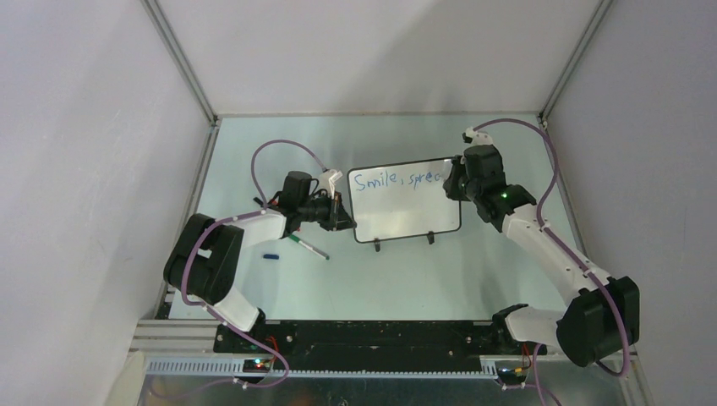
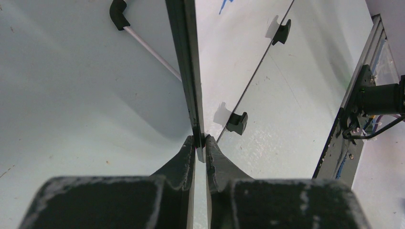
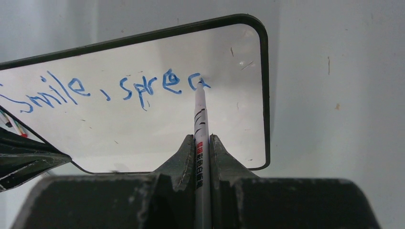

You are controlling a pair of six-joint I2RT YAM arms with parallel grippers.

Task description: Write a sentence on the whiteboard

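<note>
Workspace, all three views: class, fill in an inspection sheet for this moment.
Surface: pale table.
Job's things: whiteboard standing on its feet; sentence reads "Smile, sprea".
Clutter: pen and small blue piece lying left of the whiteboard.
Grippers: left gripper shut on the whiteboard's edge; right gripper shut on marker, tip at the last letter.
Cables: purple cable along each arm.
Surroundings: grey walls.

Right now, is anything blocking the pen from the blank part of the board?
Nothing visible. The marker in the right gripper touches the whiteboard at the last letter of the sentence; the left gripper only pinches the board's left edge.
</note>
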